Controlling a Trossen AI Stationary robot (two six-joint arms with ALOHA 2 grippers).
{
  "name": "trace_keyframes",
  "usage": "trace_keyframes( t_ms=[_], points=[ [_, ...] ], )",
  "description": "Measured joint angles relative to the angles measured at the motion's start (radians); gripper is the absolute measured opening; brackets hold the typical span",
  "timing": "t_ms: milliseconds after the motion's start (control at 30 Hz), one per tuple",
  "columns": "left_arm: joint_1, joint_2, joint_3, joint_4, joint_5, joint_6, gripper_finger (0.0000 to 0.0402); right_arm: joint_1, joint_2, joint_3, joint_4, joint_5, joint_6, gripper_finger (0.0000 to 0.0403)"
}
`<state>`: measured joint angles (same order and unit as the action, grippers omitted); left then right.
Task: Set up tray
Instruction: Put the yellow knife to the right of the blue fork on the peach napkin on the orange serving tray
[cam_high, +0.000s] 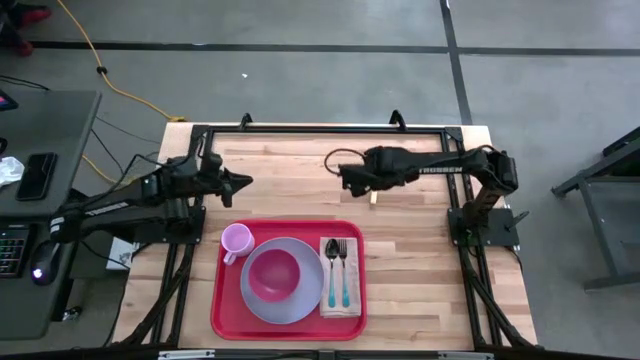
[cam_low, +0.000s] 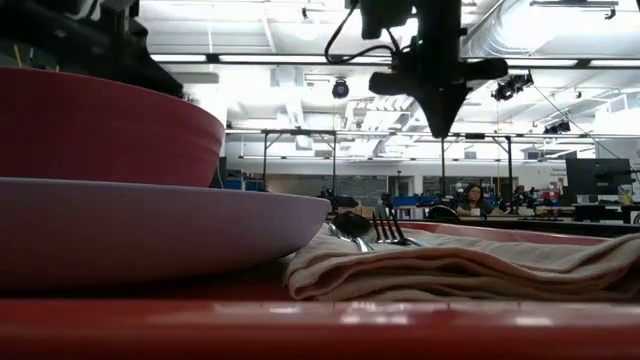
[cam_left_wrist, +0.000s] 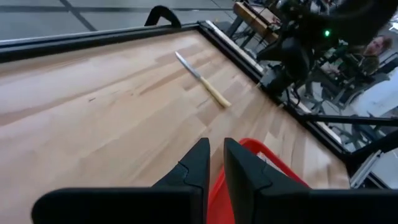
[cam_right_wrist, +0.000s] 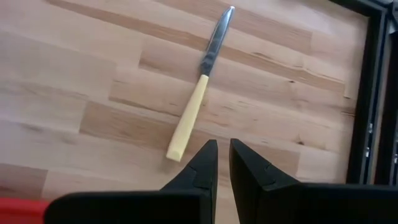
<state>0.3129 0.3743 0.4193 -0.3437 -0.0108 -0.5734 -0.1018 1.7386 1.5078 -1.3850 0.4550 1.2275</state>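
The red tray (cam_high: 224, 300) lies at the table's near middle. It carries a pink cup (cam_high: 236, 240), a grey plate (cam_high: 300, 300) with a pink bowl (cam_high: 273, 274) on it, and a napkin (cam_high: 340, 300) bearing a spoon and fork (cam_high: 338, 270). A knife (cam_right_wrist: 199, 87) with a yellow handle lies flat on the bare wood beyond the tray. My right gripper (cam_high: 352, 180) hangs shut above the knife, clear of it. My left gripper (cam_high: 244, 181) is part open and holds nothing, in the air past the tray's far left corner (cam_left_wrist: 267, 165).
A black frame (cam_high: 320, 128) runs along the table's far edge and sides. Bare wood (cam_high: 290, 170) lies between the two grippers and right of the tray. Left of the table stands a desk with a phone (cam_high: 36, 175). A person (cam_low: 472, 197) sits in the room far behind.
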Motion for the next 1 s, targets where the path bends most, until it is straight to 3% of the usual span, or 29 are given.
trace_keyframes(
  t_ms=[233, 433, 767, 1000],
  points=[
    [-0.106, -0.013, -0.13, 0.18, -0.097, 0.049, 0.0079, -0.089, 0.0, 0.0, 0.023, -0.053, -0.046, 0.002],
    [-0.267, -0.012, -0.21, 0.193, -0.22, 0.013, 0.0079, -0.152, 0.0, 0.0, 0.099, -0.108, -0.123, 0.002],
    [-0.468, -0.012, -0.233, 0.22, -0.366, 0.047, 0.0079, -0.228, 0.0, -0.019, 0.114, -0.177, -0.2, 0.0021],
    [-0.49, -0.013, -0.232, 0.223, -0.365, 0.049, 0.0079, -0.238, 0.0, -0.165, 0.241, -0.24, -0.217, 0.0076]
  ],
)
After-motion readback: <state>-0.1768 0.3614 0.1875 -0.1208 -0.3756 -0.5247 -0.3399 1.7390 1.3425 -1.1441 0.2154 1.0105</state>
